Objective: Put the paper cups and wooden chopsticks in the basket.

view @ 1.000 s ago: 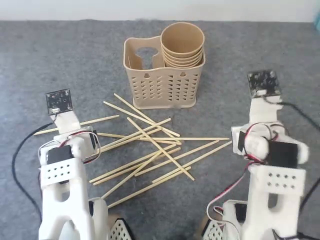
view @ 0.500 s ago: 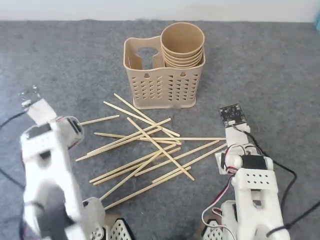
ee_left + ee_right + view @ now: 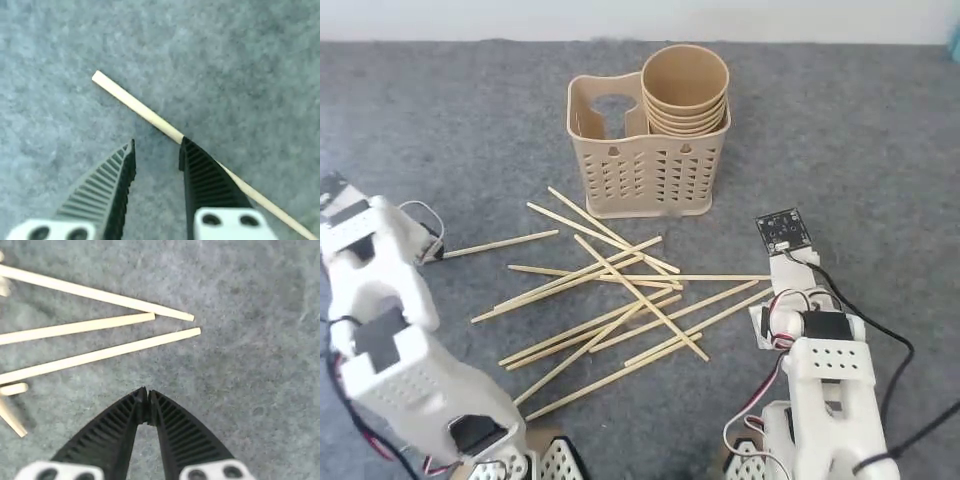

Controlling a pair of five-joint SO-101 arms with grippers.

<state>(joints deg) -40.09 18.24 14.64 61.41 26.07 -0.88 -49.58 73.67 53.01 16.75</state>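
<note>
A beige slotted basket point(image 3: 650, 165) stands at the back centre with a stack of paper cups point(image 3: 685, 85) in its right compartment. Several wooden chopsticks point(image 3: 620, 290) lie criss-crossed on the grey carpet in front of it. One lone chopstick point(image 3: 500, 243) lies apart to the left. My left gripper point(image 3: 157, 147) is open low over that stick's outer end point(image 3: 135, 107), which runs under one finger point(image 3: 197, 165). My right gripper point(image 3: 146, 392) is shut and empty, just short of the right-hand tips of three chopsticks point(image 3: 170, 337).
The left arm point(image 3: 380, 300) leans over the carpet's left side, and the right arm point(image 3: 820, 350) stands at the front right. The basket's left compartment point(image 3: 605, 115) holds nothing. Bare carpet lies to either side of the basket.
The left arm has swung out to the left and dropped onto the lone chopstick's end. The right arm came down towards the pile's right tips, then held still.
</note>
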